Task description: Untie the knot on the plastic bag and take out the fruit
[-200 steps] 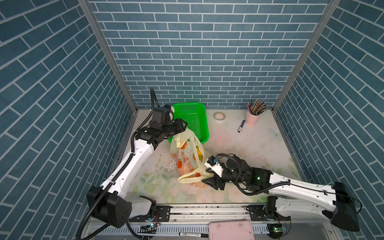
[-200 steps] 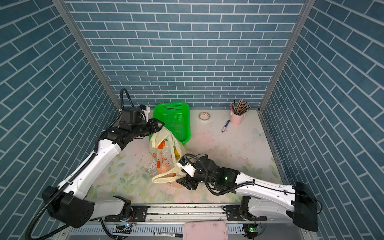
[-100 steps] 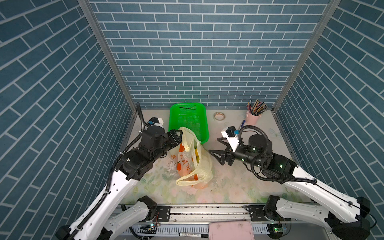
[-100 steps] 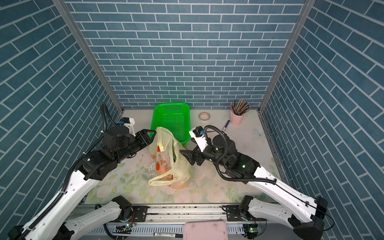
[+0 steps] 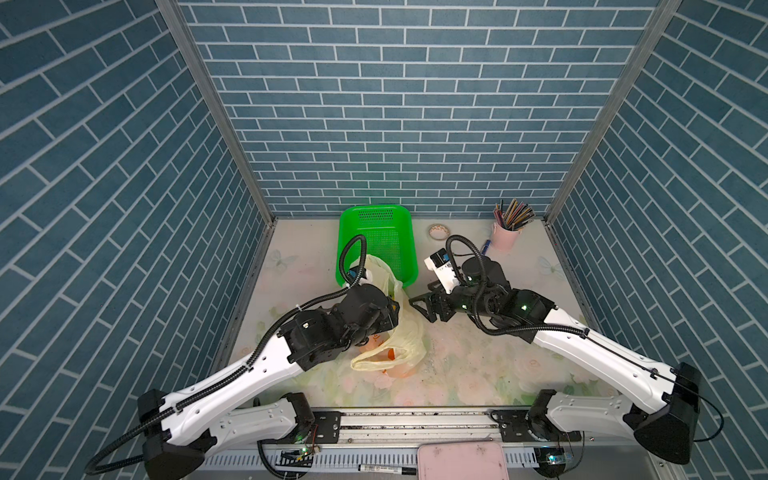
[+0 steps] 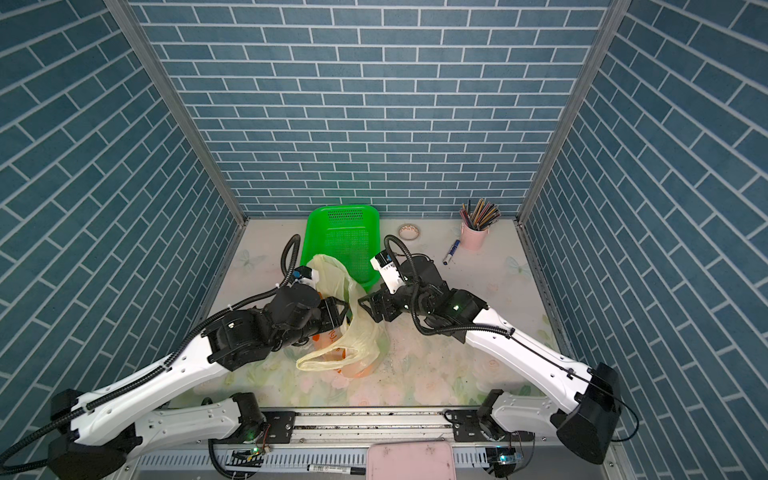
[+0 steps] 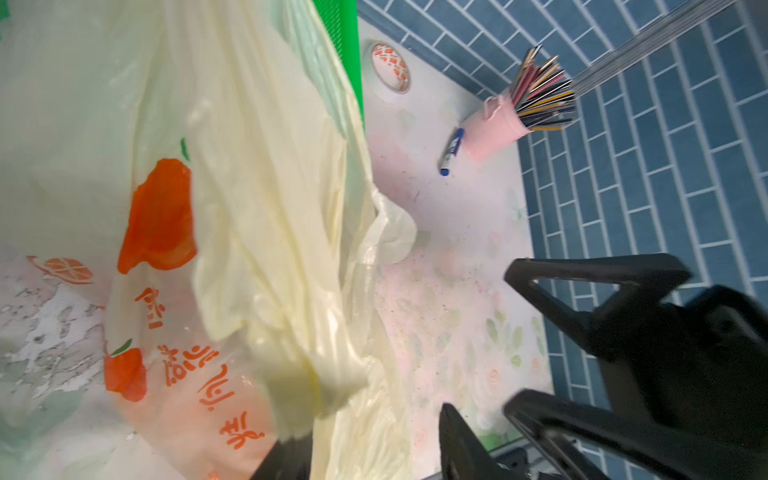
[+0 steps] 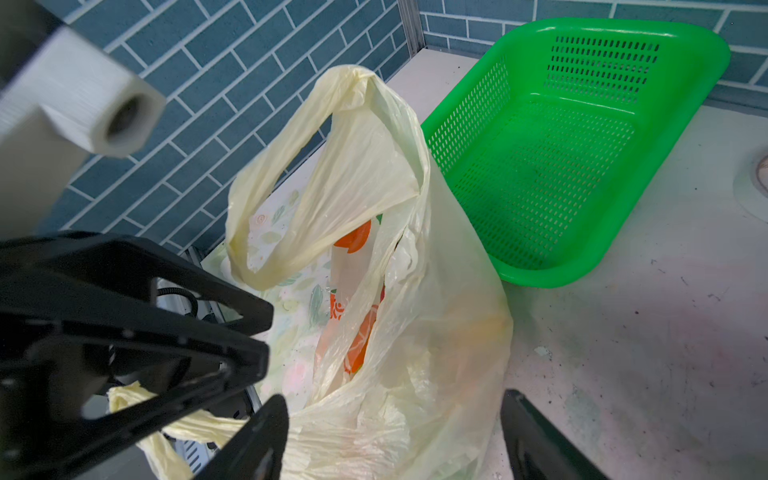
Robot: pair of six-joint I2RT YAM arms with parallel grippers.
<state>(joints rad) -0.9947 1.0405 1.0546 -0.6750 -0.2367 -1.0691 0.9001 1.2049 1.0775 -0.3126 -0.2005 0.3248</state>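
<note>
Left gripper (image 6: 342,311) part-open, bag (image 8: 415,332) film between jaws — grip unclear. Right gripper (image 5: 419,309) wide open, empty — just beside bag.

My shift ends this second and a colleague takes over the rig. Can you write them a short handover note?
Left gripper: at the bag, plastic between its fingers; grip unclear.
Right gripper: open, at the bag's side, holding nothing.
Bag: on the table before the basket; one handle loop stands up, the other loop lies flat.
Done: no knot shows; the loops are apart.
Left: something orange, likely fruit, shows through the bag's low end; none is out. Open the mouth, lift it out.
</note>
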